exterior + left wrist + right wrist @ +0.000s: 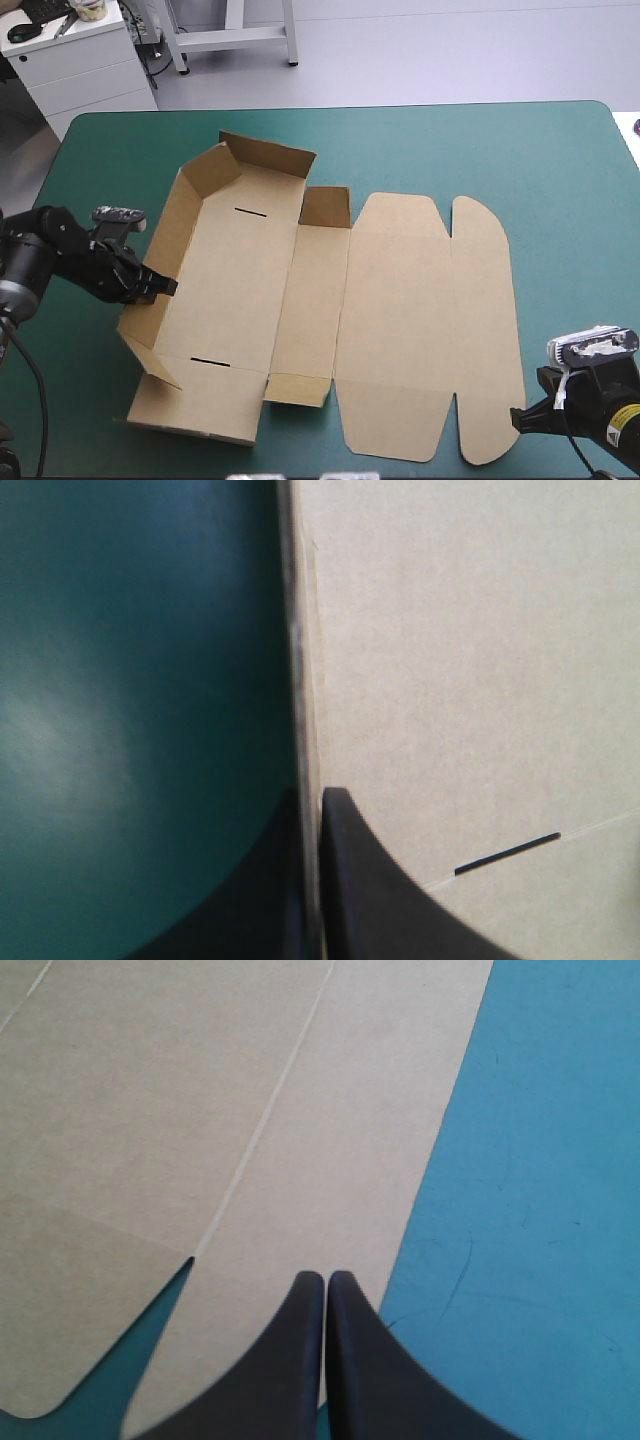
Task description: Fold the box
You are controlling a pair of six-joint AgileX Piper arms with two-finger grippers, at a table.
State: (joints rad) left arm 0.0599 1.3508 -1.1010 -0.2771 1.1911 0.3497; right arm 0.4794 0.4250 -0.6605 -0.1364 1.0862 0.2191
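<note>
**A:** Box count, position?

**B:** One brown box [240,290], mid-left on the teal-green surface [500,150]. Left wall [185,220] is up, lid [420,320] lies flat to the right. Two slits in the base: far slot [251,213], near slot [210,361].

**A:** Claws?

**B:** Two. Left claw [165,287] [312,792] is pinched nearly closed on the left wall. Right claw [517,418] [326,1278] is closed and empty, at the lid's near right edge.

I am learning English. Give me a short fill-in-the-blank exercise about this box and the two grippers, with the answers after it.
1. The left gripper is shut on a raised ____ of the box.
2. The lid lies ____ on the teal-green cover.
3. The right gripper is at the lid's near ____ corner.
Answers: wall; flat; right.
</note>
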